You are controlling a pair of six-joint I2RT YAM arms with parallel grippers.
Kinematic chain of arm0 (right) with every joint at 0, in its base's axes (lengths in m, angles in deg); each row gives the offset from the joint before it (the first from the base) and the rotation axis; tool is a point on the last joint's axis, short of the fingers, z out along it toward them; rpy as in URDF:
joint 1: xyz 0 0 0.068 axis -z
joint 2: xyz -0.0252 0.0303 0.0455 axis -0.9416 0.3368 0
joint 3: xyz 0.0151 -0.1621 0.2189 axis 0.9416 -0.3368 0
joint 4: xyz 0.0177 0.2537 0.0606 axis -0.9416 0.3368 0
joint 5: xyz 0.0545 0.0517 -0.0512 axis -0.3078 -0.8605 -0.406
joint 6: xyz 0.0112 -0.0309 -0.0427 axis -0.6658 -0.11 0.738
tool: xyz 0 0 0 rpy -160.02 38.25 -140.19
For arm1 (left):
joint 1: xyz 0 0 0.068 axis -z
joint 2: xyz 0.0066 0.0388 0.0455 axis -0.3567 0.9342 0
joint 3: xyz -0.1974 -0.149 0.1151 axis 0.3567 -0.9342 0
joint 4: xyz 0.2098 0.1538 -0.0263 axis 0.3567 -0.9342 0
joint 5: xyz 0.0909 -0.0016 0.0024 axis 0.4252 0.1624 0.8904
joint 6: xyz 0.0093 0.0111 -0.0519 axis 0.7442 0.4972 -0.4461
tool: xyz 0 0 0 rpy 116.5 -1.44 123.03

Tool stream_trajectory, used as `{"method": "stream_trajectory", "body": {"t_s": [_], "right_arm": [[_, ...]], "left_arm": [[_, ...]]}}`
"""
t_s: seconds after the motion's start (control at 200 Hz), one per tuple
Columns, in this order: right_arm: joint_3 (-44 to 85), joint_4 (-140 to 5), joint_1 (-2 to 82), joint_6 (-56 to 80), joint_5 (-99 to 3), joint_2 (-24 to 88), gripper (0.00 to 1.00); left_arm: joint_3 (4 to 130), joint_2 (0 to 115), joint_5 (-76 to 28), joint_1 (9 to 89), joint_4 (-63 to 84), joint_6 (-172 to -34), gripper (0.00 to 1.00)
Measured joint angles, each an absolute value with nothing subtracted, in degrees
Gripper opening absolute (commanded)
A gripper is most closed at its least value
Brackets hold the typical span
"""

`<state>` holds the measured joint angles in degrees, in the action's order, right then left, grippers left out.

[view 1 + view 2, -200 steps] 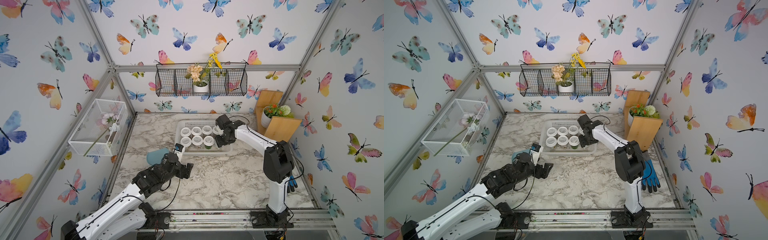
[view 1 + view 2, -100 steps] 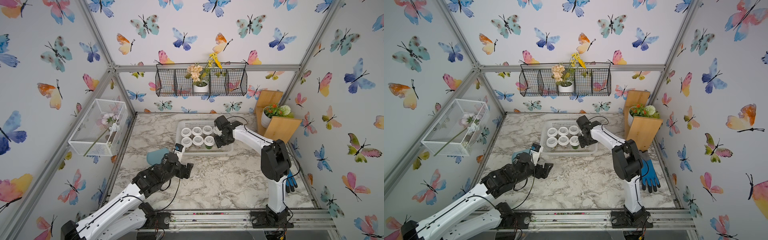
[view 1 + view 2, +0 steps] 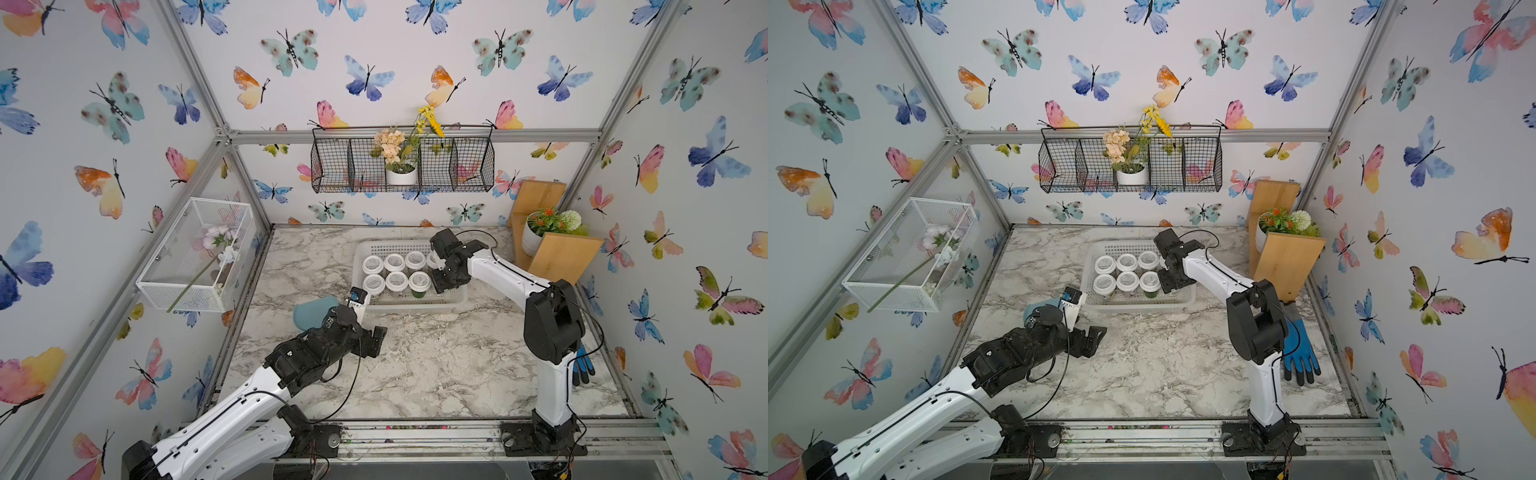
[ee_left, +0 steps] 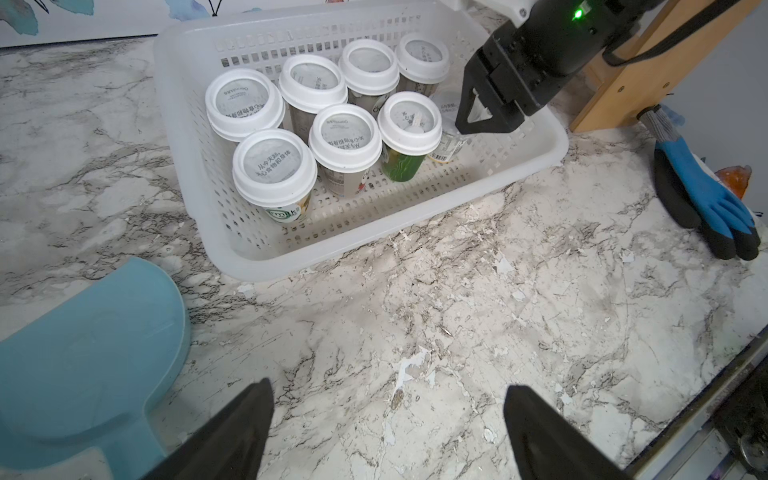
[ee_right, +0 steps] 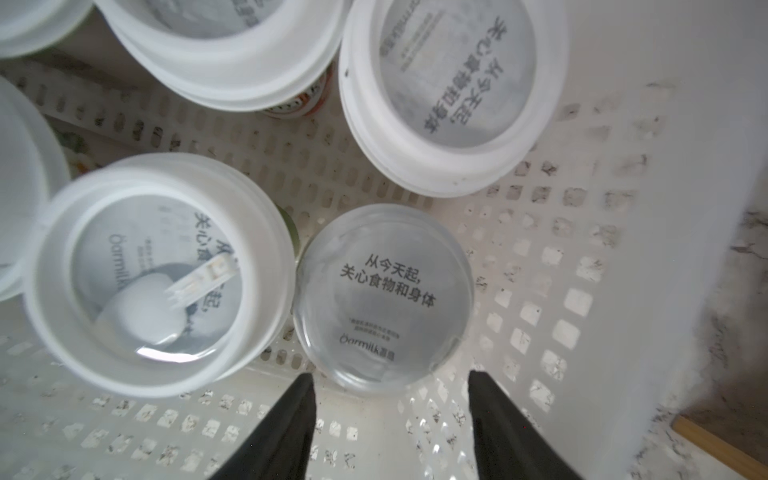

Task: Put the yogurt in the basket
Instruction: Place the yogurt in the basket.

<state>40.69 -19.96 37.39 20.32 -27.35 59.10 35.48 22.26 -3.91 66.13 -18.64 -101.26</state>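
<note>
The right pincer (image 5: 390, 374) reaches down into the white basket (image 4: 415, 224). It looks squeezed onto the flat-lid yogurt cup (image 5: 384, 299), keeping it upright so it can stand in the free spot at the end of a row. Seven capped yogurt cups (image 4: 345, 137) stand close together beside it in two rows, which leaves room. The left pincer (image 4: 388, 386) is spread wide and empty, low over the marble surface (image 4: 540, 291), out of the way.

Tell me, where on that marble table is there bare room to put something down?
The wide marble between the basket, the left arm and the right arm's base is bare. So is the back left corner. Crowded: the basket, holding yogurt cups, and the glove side.
</note>
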Motion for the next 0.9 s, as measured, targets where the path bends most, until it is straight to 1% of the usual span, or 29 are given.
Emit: {"method": "stream_trajectory", "body": {"t_s": [0.255, 0.436, 0.596, 0.801, 0.896], "right_arm": [[41.17, -19.98, 37.39, 20.65, -27.78, 56.12, 0.60], [41.33, -19.98, 37.39, 20.65, -28.53, 56.39, 0.54], [41.87, -20.09, 37.39, 20.65, -29.12, 57.61, 0.52], [41.87, -20.09, 37.39, 20.63, -29.75, 58.64, 0.51], [41.87, -20.12, 37.39, 20.58, -30.54, 58.64, 0.52]], "left_arm": [[35.48, 22.28, -3.91, 66.13, -18.64, -101.26, 0.92], [35.48, 22.28, -3.91, 66.13, -18.64, -101.26, 0.92], [35.48, 22.28, -3.91, 66.13, -18.64, -101.26, 0.92], [35.48, 22.28, -3.91, 66.13, -18.64, -101.26, 0.93], [35.48, 22.28, -3.91, 66.13, -18.66, -101.26, 0.91]]}}
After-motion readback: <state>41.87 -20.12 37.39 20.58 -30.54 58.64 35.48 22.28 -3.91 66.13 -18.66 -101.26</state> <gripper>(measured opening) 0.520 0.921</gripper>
